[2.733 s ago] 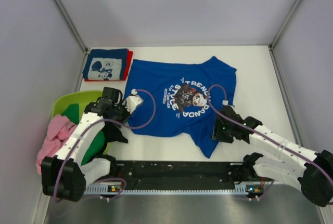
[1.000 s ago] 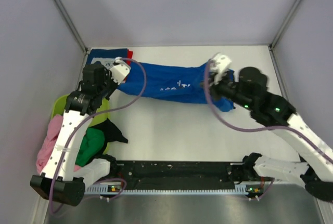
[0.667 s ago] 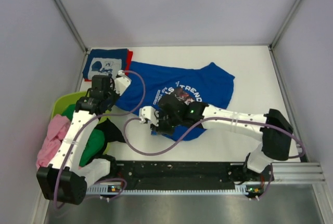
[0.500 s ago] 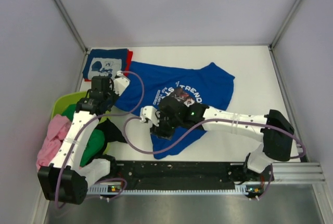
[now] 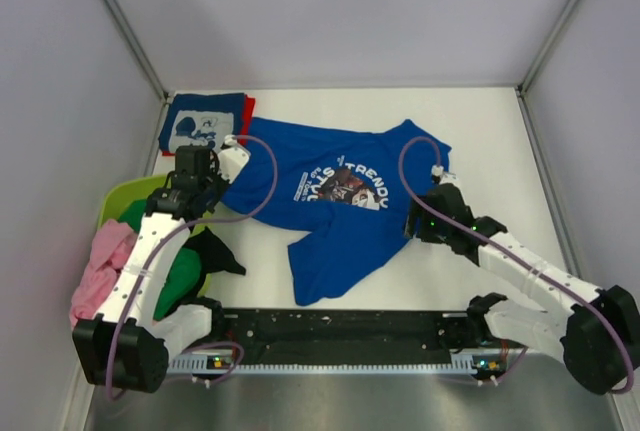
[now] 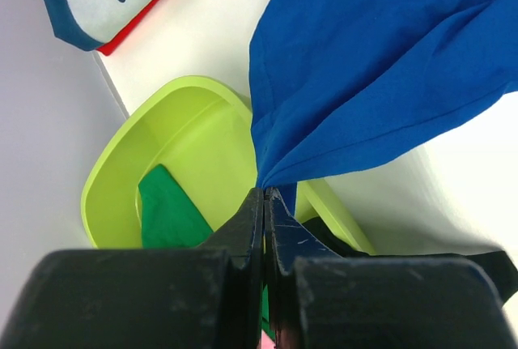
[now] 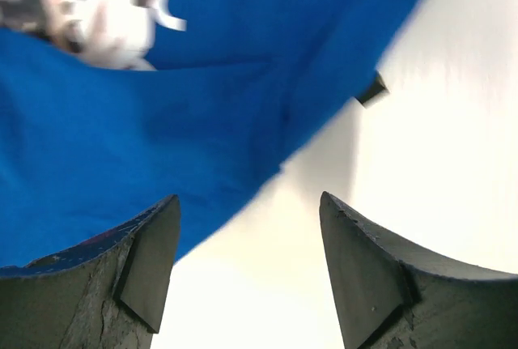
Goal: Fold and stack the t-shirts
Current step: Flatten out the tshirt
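Overhead view of a white table top (image 5: 500, 131) with two robot arms bolted at its near edge. A large royal blue cloth t-shirt with a dark graphic print (image 5: 345, 226) lies rumpled and unfolded in the middle of the table, print facing up.

The left gripper (image 6: 264, 197) is pinched tight on a corner of the blue shirt's left edge and holds it raised above a lime-green plastic tub (image 6: 154, 163) (in the wrist view the cloth fans out from the clamped tips). The right gripper (image 7: 247, 203) has its fingers spread wide and holds nothing. It hovers low at the shirt's right edge, with the cloth lying to its left and bare table on the other side.

The shirt's long axis runs on a slant, from a sleeve at the far right to a tail of cloth pointing at the near edge, so it sits askew between the arms. The left arm holds one side and the right arm is nearer the free side. Squaring the shirt probably depends on the right gripper taking that edge.

At the far left corner a folded navy t-shirt with a white cartoon print (image 5: 203, 123) rests on a folded red t-shirt (image 6: 150, 6). A green t-shirt (image 5: 185, 276) and a pink t-shirt (image 5: 100, 261) wait in and over the tub.
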Robot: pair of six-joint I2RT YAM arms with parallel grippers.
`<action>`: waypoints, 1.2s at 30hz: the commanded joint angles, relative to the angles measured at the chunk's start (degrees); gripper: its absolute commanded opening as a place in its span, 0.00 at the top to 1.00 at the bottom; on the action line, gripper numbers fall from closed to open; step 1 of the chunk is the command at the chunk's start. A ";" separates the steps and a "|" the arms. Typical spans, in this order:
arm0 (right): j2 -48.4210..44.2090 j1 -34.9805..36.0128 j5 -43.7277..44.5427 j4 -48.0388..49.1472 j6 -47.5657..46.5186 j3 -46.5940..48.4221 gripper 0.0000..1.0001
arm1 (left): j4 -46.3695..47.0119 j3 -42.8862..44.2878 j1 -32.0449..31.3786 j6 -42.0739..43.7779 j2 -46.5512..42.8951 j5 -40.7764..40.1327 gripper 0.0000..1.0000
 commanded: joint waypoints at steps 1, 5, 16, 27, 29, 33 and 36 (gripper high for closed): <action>0.16 -5.30 -1.52 6.80 10.59 -4.20 0.31 | 1.87 0.36 0.28 -0.95 -1.53 1.76 1.00; 5.26 -8.12 -4.60 10.94 9.89 -3.15 0.35 | 1.43 0.45 0.28 -1.13 -1.80 1.58 1.00; 8.36 -17.69 -10.67 12.27 6.73 -1.57 1.00 | 0.47 0.45 0.28 -0.86 -2.85 2.81 1.00; 7.19 -12.37 2.68 -11.64 -9.09 24.95 1.00 | -0.07 4.85 -2.97 -5.26 -0.66 20.48 1.00; 11.83 -5.17 6.54 -11.29 -10.15 29.35 1.00 | 0.90 3.09 -2.97 -4.65 0.48 21.00 1.00; 27.82 6.71 8.68 -14.00 -11.30 41.03 0.94 | 0.29 1.86 -2.88 -5.61 2.24 18.30 1.00; 38.90 10.32 0.44 -17.00 -11.03 50.44 0.78 | 1.43 0.45 -2.44 -4.74 1.28 14.51 1.00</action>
